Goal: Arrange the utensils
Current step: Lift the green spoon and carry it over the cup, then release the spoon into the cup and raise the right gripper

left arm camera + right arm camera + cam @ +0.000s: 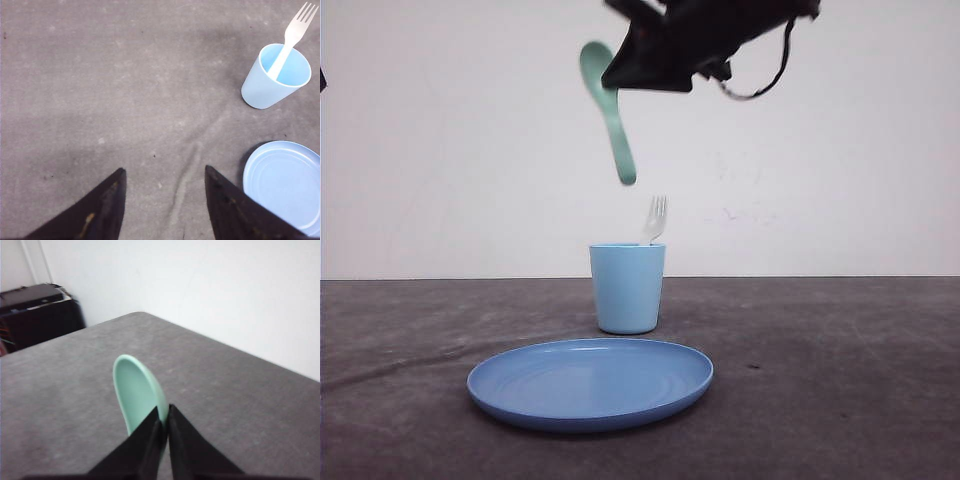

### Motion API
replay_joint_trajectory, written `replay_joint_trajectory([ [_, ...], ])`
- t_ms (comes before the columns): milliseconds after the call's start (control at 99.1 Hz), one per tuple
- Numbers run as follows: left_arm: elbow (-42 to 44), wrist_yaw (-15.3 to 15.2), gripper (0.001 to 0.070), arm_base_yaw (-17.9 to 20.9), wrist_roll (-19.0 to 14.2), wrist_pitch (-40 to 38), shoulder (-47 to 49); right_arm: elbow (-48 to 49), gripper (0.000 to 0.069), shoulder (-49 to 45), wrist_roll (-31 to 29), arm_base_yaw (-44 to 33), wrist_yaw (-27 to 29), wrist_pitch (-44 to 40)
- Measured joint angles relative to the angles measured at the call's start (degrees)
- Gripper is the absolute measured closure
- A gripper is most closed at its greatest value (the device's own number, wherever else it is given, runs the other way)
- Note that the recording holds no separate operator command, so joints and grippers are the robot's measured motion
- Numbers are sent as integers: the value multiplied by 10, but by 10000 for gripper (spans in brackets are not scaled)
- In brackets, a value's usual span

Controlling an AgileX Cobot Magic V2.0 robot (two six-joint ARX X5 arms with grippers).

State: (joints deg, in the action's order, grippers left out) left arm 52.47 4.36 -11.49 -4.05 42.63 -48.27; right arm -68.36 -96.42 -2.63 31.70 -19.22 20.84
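The right gripper (164, 427) is clenched on the spoon (608, 105), its two black fingers (150, 440) pressed together on the spoon near the base of the bowl. In the front view the spoon hangs high in the air from the gripper, bowl uppermost and to the left, handle end pointing down and slightly right, above and a little left of the cup (627, 288). The left gripper (165, 200) hovers over bare table (100, 100) with its jaws spread and nothing between them; the cup and the plate (282, 182) lie off to one side of it. The step in hand appears to be placing the spoon into the cup. To do it well, bring the handle end over the cup mouth first, then lower it; release only once the handle is well inside the rim. Steer to the open side of the mouth, since the fork (656, 220) already stands in the cup, leaning on the rim with its tines up. The cup looks light and could tip if the spoon strikes its wall. The spoon is mint green, smooth plastic, with an oval bowl and a thick handle. The fork is small, white and four-tined. The plate sits on the table in front of the cup.
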Motion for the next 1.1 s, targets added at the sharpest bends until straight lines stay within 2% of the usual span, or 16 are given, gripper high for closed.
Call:
replay_joint_trajectory([
  [161,0,0,412,0,0,0,0,0,673,-50,14,1,18,35],
  [424,0,0,412,0,0,1,0,0,673,-108,23,1,29,26],
  [838,0,0,412,0,0,0,0,0,669,-117,24,1,30,8],
  [888,0,0,412,0,0,0,0,0,636,-117,24,1,30,8],
  [1019,0,0,412,0,0,0,0,0,417,-116,24,1,28,-13],
  [1100,0,0,412,0,0,0,0,0,341,-115,22,1,17,-34],
])
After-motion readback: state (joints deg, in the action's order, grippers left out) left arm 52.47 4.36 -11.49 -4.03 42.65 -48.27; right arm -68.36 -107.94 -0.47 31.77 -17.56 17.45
